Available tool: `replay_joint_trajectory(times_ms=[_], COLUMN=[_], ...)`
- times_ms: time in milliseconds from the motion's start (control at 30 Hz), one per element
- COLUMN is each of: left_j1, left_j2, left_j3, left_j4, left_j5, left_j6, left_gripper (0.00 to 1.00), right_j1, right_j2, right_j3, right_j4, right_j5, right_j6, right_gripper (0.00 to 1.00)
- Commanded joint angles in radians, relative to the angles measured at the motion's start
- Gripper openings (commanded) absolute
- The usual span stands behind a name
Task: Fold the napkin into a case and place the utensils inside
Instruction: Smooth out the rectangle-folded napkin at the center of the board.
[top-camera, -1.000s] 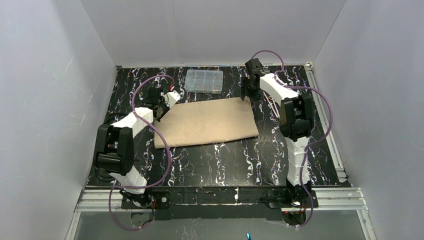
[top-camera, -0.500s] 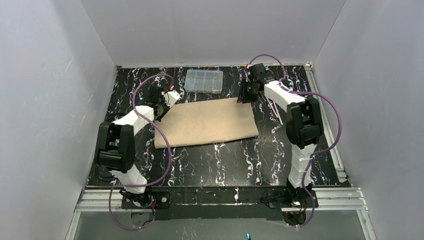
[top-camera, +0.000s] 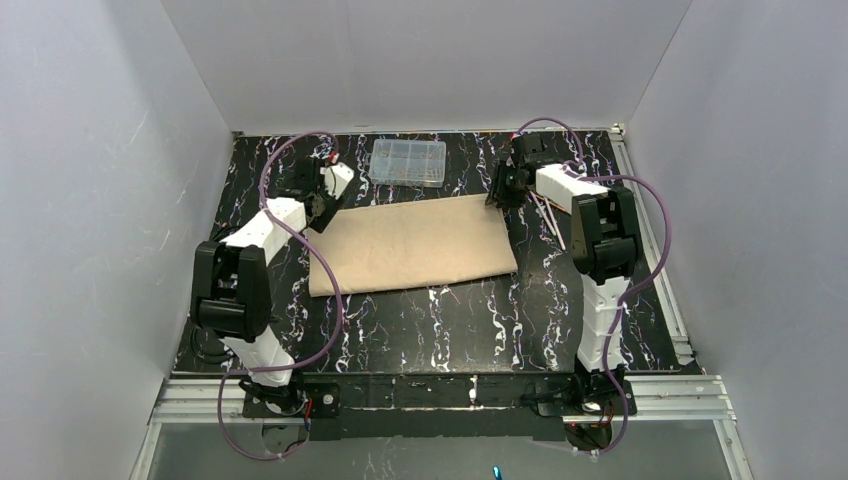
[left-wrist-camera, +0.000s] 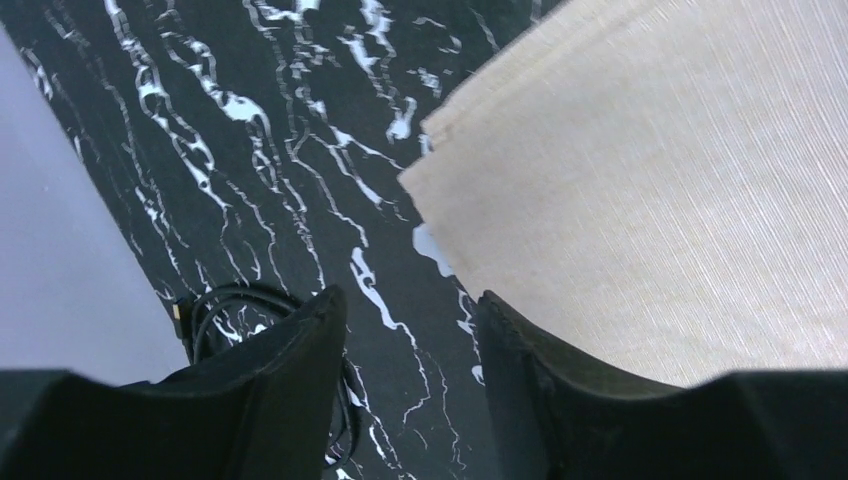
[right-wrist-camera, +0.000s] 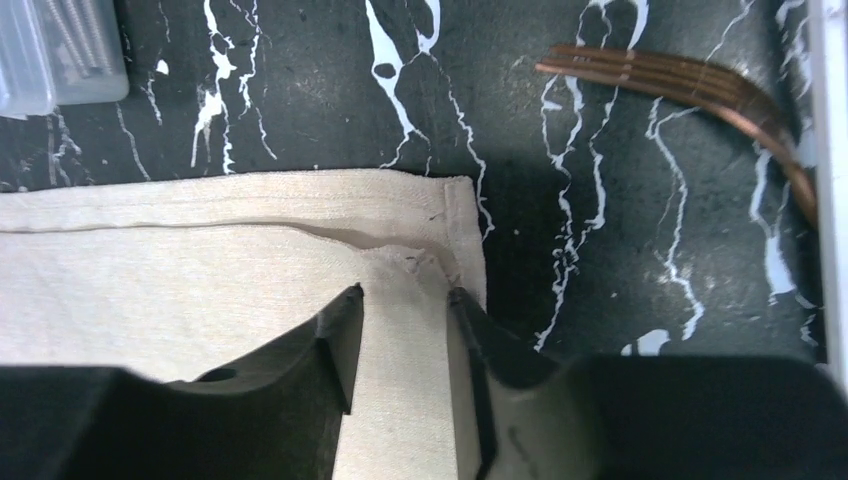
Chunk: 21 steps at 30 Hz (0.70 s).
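From above, the napkin (top-camera: 415, 245) lies flat in the middle of the table (top-camera: 450, 320), a folded rectangle with its long edges running from 9 to 3 o'clock. The left gripper (top-camera: 322, 203) sits at the cloth's 10 o'clock corner and the right gripper (top-camera: 497, 190) at its 2 o'clock corner. The utensils (top-camera: 548, 214) lie at 3 o'clock of the cloth, close beside the right arm. A clear box (top-camera: 408, 162) stands at 12 o'clock, apart from the far edge. Toward 6 o'clock the table is bare.

In the left wrist view, the left gripper (left-wrist-camera: 410, 335) is moderately spread and grips nothing, with dark table showing between its fingers (left-wrist-camera: 290, 390). The napkin (left-wrist-camera: 680, 180) fills the 1 to 3 o'clock side and shows two layered edges at its corner. A white wall (left-wrist-camera: 50, 250) closes off 9 o'clock.

In the right wrist view, the right gripper (right-wrist-camera: 405, 300) has a narrow gap and straddles flat cloth just inside the napkin (right-wrist-camera: 200, 270) corner. Nothing is bunched between its tips. A fork (right-wrist-camera: 680, 85) lies at 2 o'clock, clear of the cloth edge.
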Motion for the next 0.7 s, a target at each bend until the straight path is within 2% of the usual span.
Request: replay_joint_trajectory(times_ms=[0, 67, 267, 400, 533, 667], left_j1=[0.042, 0.056, 0.064, 0.105, 0.141, 0.155], left_j2=[-0.014, -0.041, -0.026, 0.019, 0.085, 0.118], left_j3=[0.086, 0.092, 0.074, 0.075, 0.144, 0.171], left_j4=[-0.069, -0.089, -0.186, -0.243, -0.313, -0.31], left_j5=[-0.056, -0.004, 0.065, 0.142, 0.228, 0.241], left_j6=[-0.075, -0.08, -0.059, -0.137, -0.195, -0.2], left_gripper=[0.52, 0.52, 0.5, 0.49, 0.48, 0.48], right_j1=[0.011, 0.012, 0.012, 0.012, 0.012, 0.012], right_j2=[-0.033, -0.065, -0.148, -0.153, -0.146, -0.146], right_j3=[-0.017, -0.035, -0.065, -0.058, -0.051, -0.081], right_j4=[0.049, 0.067, 0.115, 0.128, 0.127, 0.19], right_j5=[0.081, 0.096, 0.099, 0.044, 0.002, 0.008], right_j6=[-0.009, -0.006, -0.055, -0.108, -0.169, -0.186], right_gripper=[0.49, 0.52, 0.52, 0.51, 0.55, 0.56])
